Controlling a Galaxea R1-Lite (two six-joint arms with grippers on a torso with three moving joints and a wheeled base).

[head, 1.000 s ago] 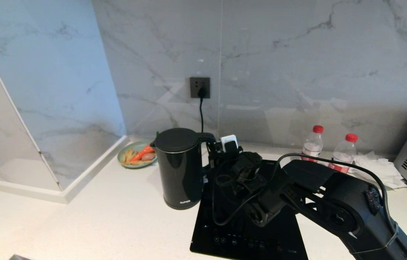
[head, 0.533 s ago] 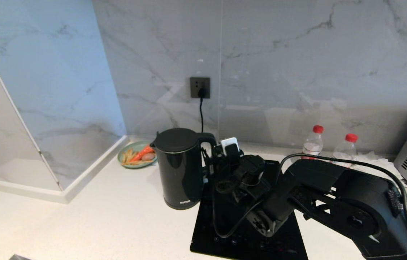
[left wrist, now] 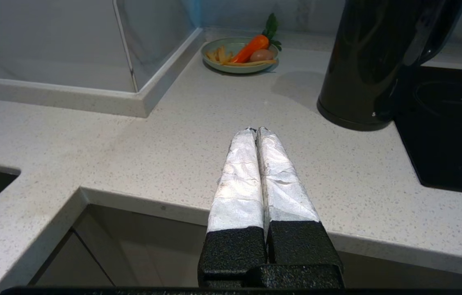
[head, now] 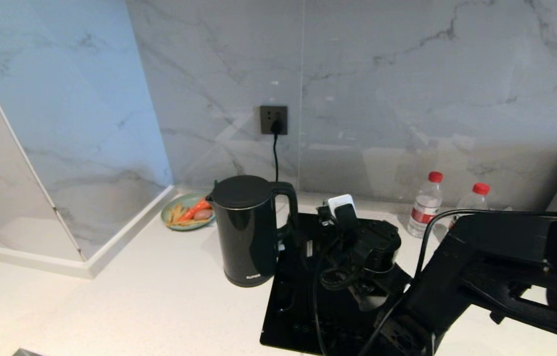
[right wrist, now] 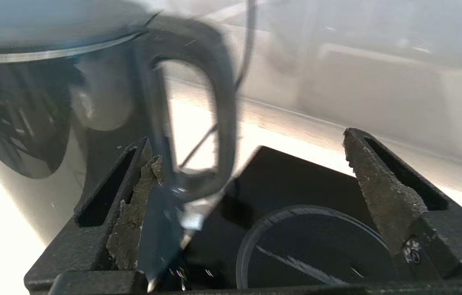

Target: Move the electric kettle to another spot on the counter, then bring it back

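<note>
Since 1 second ago the right arm has drawn back from the kettle's handle toward the right, and its right pincer (head: 308, 244) now hangs over the black cooktop (head: 298, 311), just beside the handle but apart from it. Its jaws stand wide open and hold nothing; in the right wrist view the handle loop sits ahead of one finger (right wrist: 132, 205). Across the white surface (head: 159, 306), the electric kettle (head: 248, 230) stands upright near the back wall, its base touching the cooktop's left edge. Near the front edge, the left pincer (left wrist: 257, 135) hovers with its 2 fingers pressed together, empty. Behind the kettle lies a green plate (head: 174, 210) of food.
</note>
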